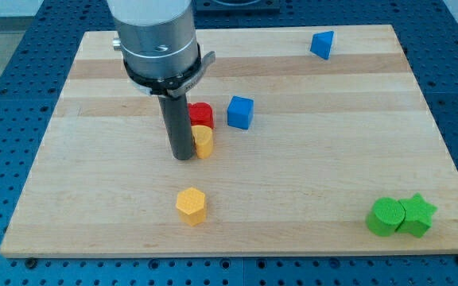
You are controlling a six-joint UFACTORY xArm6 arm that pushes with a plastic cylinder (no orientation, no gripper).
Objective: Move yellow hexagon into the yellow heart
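hexagon (191, 205): yellow, six-sided, upright, alone | my tip (184, 156): touching yellow heart (203, 141) | jaws: none

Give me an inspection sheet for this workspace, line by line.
Surface: wooden board on a blue perforated table.
Job's things: yellow hexagon near the view's bottom, standing alone; yellow heart mid-board, touching the red block behind it.
Clutter: blue cube; blue block at the view's top; green round block touching green star.
Grippers: none; my tip is right beside the heart, on the view's left.
Cables: nothing seen.
Surroundings: grey floor and something red seen beyond the table.
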